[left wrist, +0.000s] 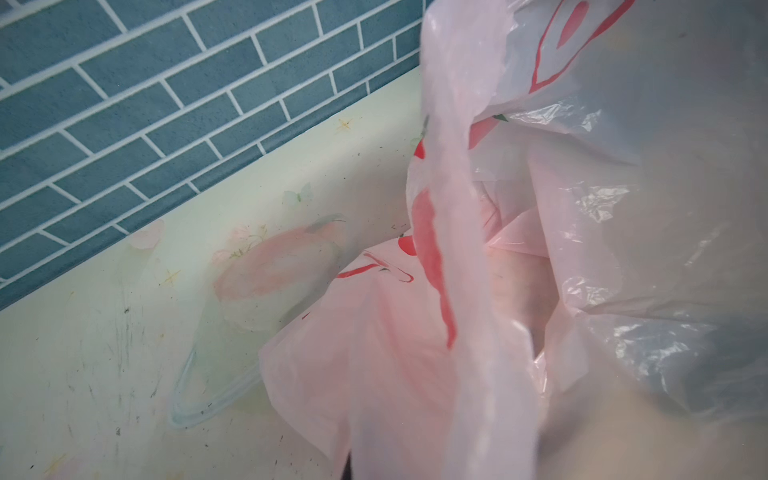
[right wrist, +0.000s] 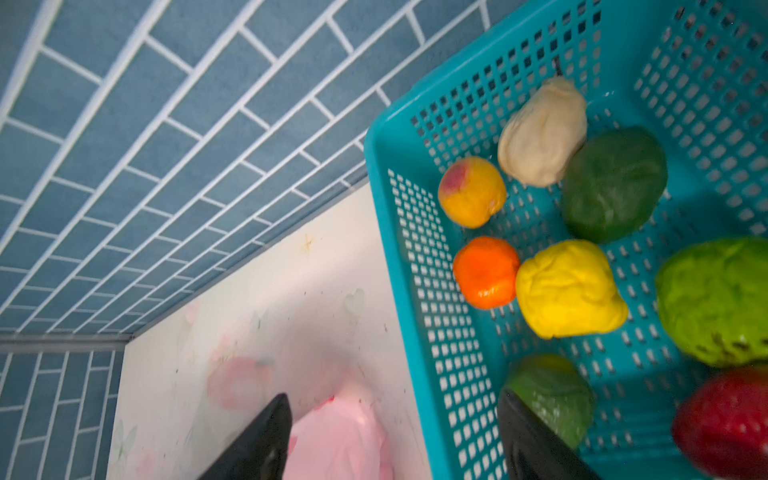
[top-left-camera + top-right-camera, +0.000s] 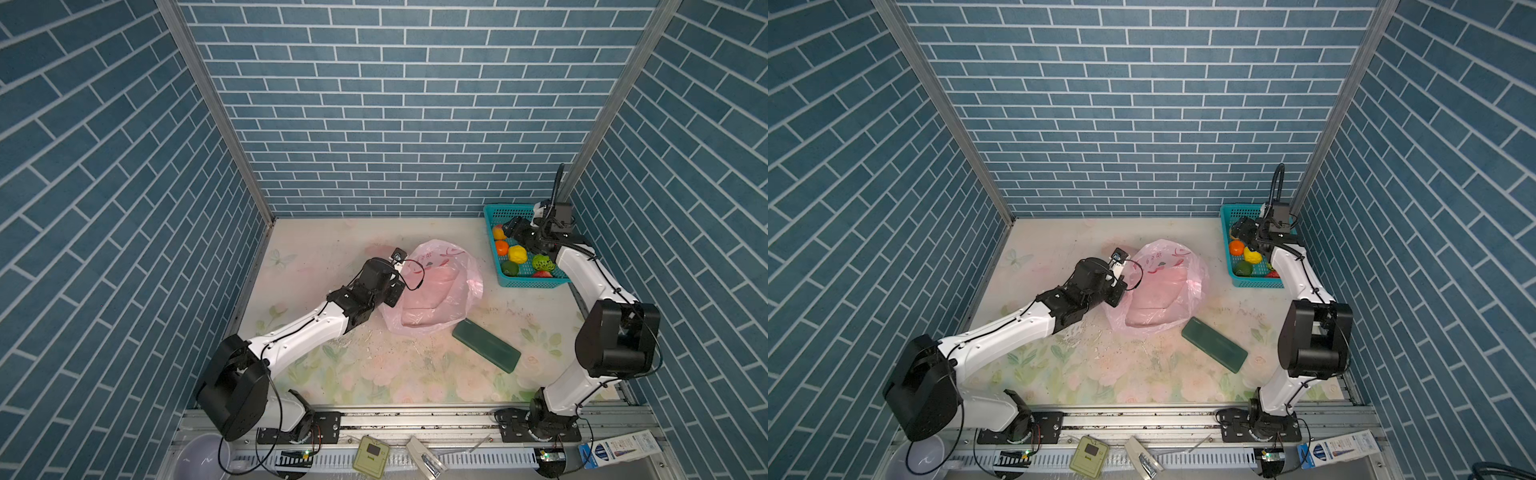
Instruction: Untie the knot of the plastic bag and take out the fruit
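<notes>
Eight pieces of the fruit [image 2: 569,286] lie in the teal basket [image 2: 419,266]. None sits between the fingers of my right pincer [image 2: 392,399], which stand apart, straddling the basket's wall from above. My left pincer [image 3: 392,297] is closed and appears clamped on the rim of the plastic bag [image 3: 440,291], holding its mouth up; its fingers are hidden in the wrist view. The bag lies mid-table, close to the basket, with a dark green block [image 3: 486,345] just beside it. No knot shows; the mouth gapes. Whether any fruit lies under the pink folds I cannot tell.

Judged step: reach into the bag for a last check. To do it well, I should rise clear of the basket wall first, enter through the held mouth, and keep the film taut so nothing snags.
</notes>
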You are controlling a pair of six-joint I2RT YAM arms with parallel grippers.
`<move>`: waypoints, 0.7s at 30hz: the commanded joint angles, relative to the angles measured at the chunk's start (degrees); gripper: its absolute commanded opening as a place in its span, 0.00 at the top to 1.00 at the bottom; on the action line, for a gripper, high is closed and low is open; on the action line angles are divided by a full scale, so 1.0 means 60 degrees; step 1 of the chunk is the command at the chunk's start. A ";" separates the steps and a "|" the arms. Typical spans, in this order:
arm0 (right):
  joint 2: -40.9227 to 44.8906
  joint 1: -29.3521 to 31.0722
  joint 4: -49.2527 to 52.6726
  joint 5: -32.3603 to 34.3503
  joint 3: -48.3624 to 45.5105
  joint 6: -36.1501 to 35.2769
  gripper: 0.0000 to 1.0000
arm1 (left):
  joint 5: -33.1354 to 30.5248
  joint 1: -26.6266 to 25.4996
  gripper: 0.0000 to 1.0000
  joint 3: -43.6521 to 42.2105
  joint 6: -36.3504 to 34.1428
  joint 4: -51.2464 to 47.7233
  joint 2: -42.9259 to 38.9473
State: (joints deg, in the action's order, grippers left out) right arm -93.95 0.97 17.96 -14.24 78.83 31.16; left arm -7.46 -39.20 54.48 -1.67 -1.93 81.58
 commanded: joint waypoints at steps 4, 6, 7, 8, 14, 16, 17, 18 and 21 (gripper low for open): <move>0.2166 0.0923 0.0470 0.0160 -0.1823 0.0021 0.22 | 0.0064 0.0553 1.00 0.1072 0.0061 0.0956 0.0972; 0.2858 0.1224 0.0605 0.0260 -0.2342 0.0277 0.22 | 0.0097 0.0691 1.00 0.1493 0.0019 0.1109 0.1379; 0.3127 0.1360 0.0684 0.0313 -0.2534 0.0390 0.22 | 0.0132 0.0751 1.00 0.1678 -0.0006 0.1152 0.1580; 0.3434 0.1490 0.0781 0.0372 -0.2736 0.0509 0.22 | 0.0169 0.0824 1.00 0.1929 -0.0027 0.1177 0.1805; 0.4803 0.2073 0.1559 0.0684 -0.3416 0.0991 0.22 | 0.0322 0.1177 1.00 0.3244 -0.0088 0.1201 0.3112; 0.5154 0.2109 0.1813 0.0772 -0.3528 0.1060 0.21 | 0.0381 0.1273 1.00 0.3532 -0.0088 0.1187 0.3424; 0.5289 0.2130 0.1954 0.0802 -0.3536 0.1080 0.21 | 0.0407 0.1316 1.00 0.3652 -0.0075 0.1173 0.3549; 0.5397 0.2127 0.2084 0.0819 -0.3539 0.1079 0.21 | 0.0445 0.1347 1.00 0.3754 -0.0073 0.1145 0.3669; 0.5702 0.2126 0.2409 0.0952 -0.3461 0.1019 0.20 | 0.0497 0.1406 1.00 0.3826 -0.0073 0.1109 0.3803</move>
State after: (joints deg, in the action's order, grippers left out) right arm -61.63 13.50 28.82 -10.52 59.29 36.05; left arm -5.39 -31.31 76.03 -1.93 4.69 103.81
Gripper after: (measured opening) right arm 0.796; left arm 0.044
